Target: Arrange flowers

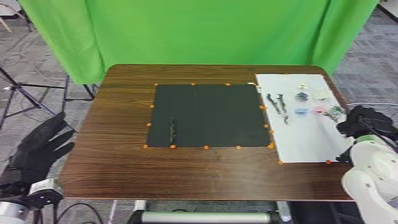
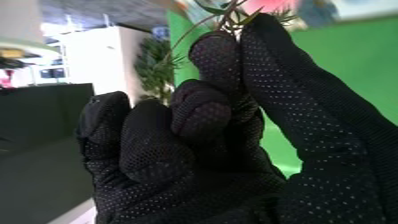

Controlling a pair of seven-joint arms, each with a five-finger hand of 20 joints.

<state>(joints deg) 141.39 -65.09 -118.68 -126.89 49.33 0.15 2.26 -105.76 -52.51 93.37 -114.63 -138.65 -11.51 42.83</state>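
Note:
My right hand [image 1: 362, 121] is at the right edge of the white sheet [image 1: 311, 145], beside a green leafy sprig [image 1: 335, 113]. In the right wrist view, the thumb and a finger of my right hand [image 2: 209, 125] pinch a thin leafy stem [image 2: 233, 17]; pink petals [image 2: 269, 5] are just beyond. Pink [image 1: 318, 110], blue [image 1: 301, 111], dark bluish [image 1: 302, 95] and pale flower heads [image 1: 321, 94] lie on the sheet, left of them dark green stems [image 1: 273, 102]. One green stem [image 1: 173, 132] lies on the black mat [image 1: 213, 112]. My left hand [image 1: 37, 145] is open off the table's left side.
Orange markers [image 1: 206, 147] line the edges of the black mat and the white sheet on the brown table [image 1: 178, 175]. A green curtain [image 1: 204, 35] hangs behind the table. A black tripod [image 1: 34, 100] stands on the floor at the left.

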